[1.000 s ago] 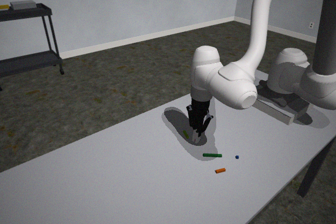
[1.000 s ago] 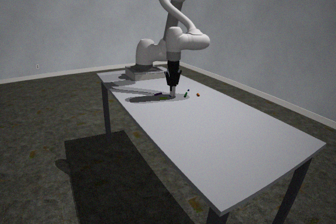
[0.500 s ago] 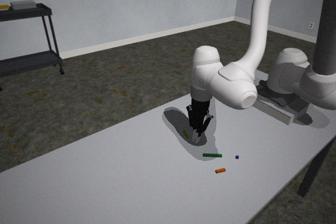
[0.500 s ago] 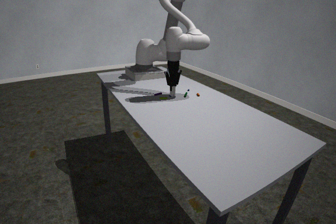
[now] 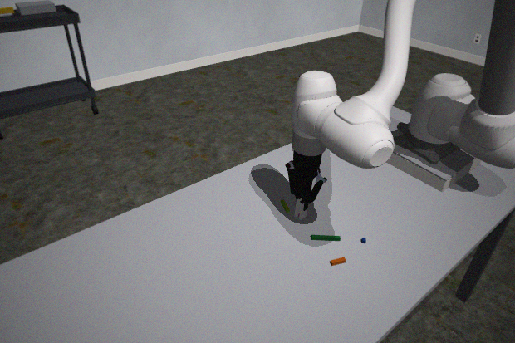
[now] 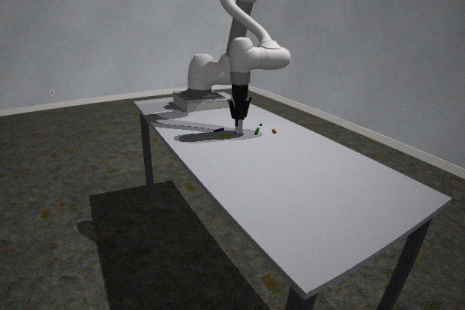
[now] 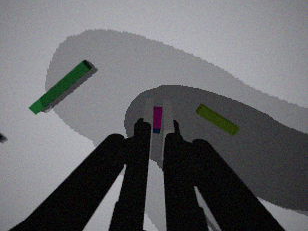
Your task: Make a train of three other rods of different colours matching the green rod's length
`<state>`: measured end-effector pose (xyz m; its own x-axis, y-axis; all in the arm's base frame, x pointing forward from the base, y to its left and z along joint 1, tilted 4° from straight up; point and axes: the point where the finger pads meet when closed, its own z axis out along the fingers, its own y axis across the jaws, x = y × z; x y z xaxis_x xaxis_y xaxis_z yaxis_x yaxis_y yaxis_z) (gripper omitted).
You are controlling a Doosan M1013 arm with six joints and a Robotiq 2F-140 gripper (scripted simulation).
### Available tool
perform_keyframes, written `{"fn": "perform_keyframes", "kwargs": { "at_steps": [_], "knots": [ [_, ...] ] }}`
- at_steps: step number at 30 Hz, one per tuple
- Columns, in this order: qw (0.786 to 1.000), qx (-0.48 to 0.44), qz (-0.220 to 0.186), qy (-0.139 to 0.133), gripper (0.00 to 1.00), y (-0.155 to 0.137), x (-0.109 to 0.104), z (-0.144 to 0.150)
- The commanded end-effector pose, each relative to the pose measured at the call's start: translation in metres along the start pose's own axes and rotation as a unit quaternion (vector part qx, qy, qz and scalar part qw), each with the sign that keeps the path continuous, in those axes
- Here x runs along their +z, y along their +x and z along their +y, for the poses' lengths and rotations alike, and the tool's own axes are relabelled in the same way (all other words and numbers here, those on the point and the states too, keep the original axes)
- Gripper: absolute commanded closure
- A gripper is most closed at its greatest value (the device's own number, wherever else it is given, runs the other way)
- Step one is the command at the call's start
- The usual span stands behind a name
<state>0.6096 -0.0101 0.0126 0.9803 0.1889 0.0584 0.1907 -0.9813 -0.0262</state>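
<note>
The gripper (image 7: 158, 130) points straight down at the table and is clamped on a short magenta rod (image 7: 157, 118), which lies between the fingertips in the centre of the wrist view; a small dark blue patch shows at the rod's near end, too small to identify. In the top view the gripper (image 5: 300, 210) sits low over the table, in the middle of the frame inside its own dark shadow, and whether the rod touches the surface cannot be told. Just beside the fingers, to the left in the top view, a lime rod (image 5: 284, 205) lies flat in the shadow. Below and to the right of the gripper the green rod (image 5: 325, 237) lies flat by itself, near the edge of the shadow. Further right is a tiny blue rod (image 5: 363, 240), and below the green one an orange rod (image 5: 337, 261), all apart from one another. In the exterior view a purple rod (image 6: 218, 130) lies to the left of the gripper. The grey table (image 5: 166, 280) fills the lower half of the top view, and a dark cart (image 5: 71, 19) stands by the wall at the upper left.
</note>
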Motion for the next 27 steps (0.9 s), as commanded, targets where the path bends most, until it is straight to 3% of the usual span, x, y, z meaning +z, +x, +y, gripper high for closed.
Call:
{"fn": "perform_keyframes", "kwargs": {
  "at_steps": [1, 27],
  "knots": [
    [1.0, 0.0, 0.0, 0.0, 0.97, 0.0, 0.0024, 0.0],
    [1.0, 0.0, 0.0, 0.0, 0.97, 0.0, 0.0102, 0.0]
  ]
}}
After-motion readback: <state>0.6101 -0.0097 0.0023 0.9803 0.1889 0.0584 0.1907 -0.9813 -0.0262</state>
